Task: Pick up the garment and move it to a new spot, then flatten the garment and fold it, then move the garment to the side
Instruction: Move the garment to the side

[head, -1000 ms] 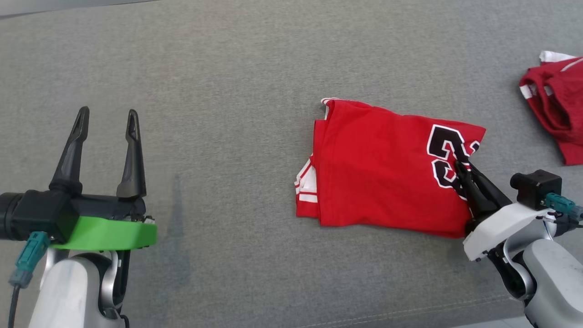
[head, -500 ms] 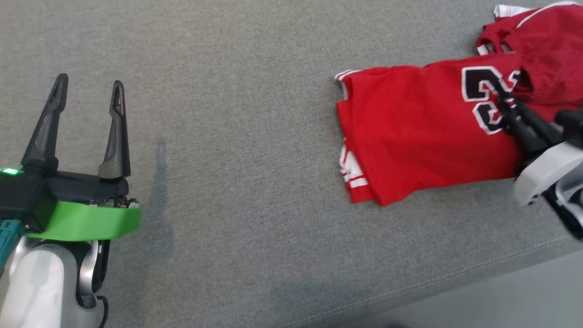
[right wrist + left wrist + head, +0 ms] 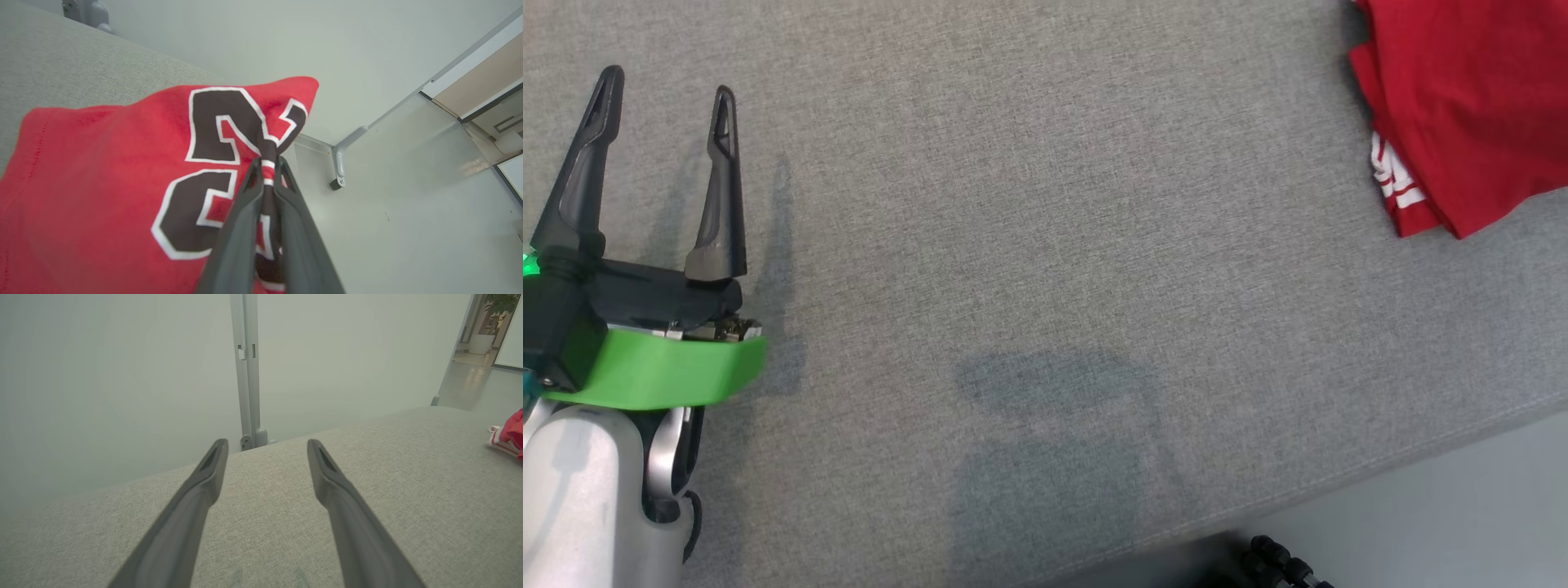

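Garment [image 3: 94, 171] dragged rightward, right gripper [image 3: 268, 162] pinching numeral [image 3: 212, 122], perhaps 3.

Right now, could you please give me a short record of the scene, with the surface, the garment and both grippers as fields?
surface: grey fabric surface, its front edge at the head view's lower right
garment: red jersey, folded in layers, with a black, white-edged number; at the head view's upper right
left gripper: open, holding nothing, over bare surface
right gripper: shut on the red jersey, pinching the fabric at the number print
left gripper to jersey: well apart, no contact
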Available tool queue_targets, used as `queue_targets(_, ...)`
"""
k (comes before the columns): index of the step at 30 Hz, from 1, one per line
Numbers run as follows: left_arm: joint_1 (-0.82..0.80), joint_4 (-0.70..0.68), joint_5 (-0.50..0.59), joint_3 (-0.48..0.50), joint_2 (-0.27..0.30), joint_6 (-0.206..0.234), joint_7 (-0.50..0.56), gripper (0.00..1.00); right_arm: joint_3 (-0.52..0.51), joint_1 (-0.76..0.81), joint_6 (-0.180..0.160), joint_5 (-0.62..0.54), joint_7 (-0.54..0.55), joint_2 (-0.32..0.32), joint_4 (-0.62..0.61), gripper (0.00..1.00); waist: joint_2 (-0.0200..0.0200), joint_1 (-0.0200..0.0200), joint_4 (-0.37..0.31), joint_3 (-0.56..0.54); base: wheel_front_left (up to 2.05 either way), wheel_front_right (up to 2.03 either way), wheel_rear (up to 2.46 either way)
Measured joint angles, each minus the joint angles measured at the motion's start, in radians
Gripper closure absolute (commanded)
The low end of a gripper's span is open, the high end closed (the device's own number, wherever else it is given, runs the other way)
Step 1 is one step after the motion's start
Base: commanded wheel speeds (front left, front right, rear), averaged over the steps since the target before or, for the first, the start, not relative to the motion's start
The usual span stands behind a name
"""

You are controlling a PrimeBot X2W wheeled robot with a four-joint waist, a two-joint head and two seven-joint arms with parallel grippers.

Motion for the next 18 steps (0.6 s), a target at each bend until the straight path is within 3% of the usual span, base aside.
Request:
queue_targets(5,-0.011,0.0,0.0,-0.004,0.004,0.0,-0.004,0.0,-0.005,-0.03,0.0,0.001,-0.016,0.011,0.062,1.0,0.0,0.0,0.013,0.025,0.0,0.0,0.0)
queue_targets(7,-0.012,0.0,0.002,-0.007,0.003,0.0,-0.004,0.0,-0.03,-0.057,0.0,-0.007,-0.033,0.037,0.107,0.4,0.0,-0.0001,0.021,0.034,0.0,0.0,0.0)
queue_targets(8,-0.012,0.0,0.002,-0.007,0.003,0.0,-0.004,0.0,-0.037,-0.068,0.0,-0.013,-0.04,0.047,0.126,0.03,0.0,0.0,0.025,0.038,0.0,0.0,0.0)
queue_targets(13,-0.014,0.012,0.002,-0.012,0.003,0.003,-0.009,0.0,-0.098,-0.085,0.0,-0.048,-0.065,0.114,0.211,0.0,0.0,-0.0001,0.037,0.038,0.0,0.0,0.0)
queue_targets(18,-0.011,0.038,-0.003,-0.012,-0.001,0.01,-0.026,0.0,-0.178,-0.058,0.0,-0.082,-0.078,0.181,0.193,0.0,0.0,-0.0001,0.033,0.007,0.0,0.0,0.0)
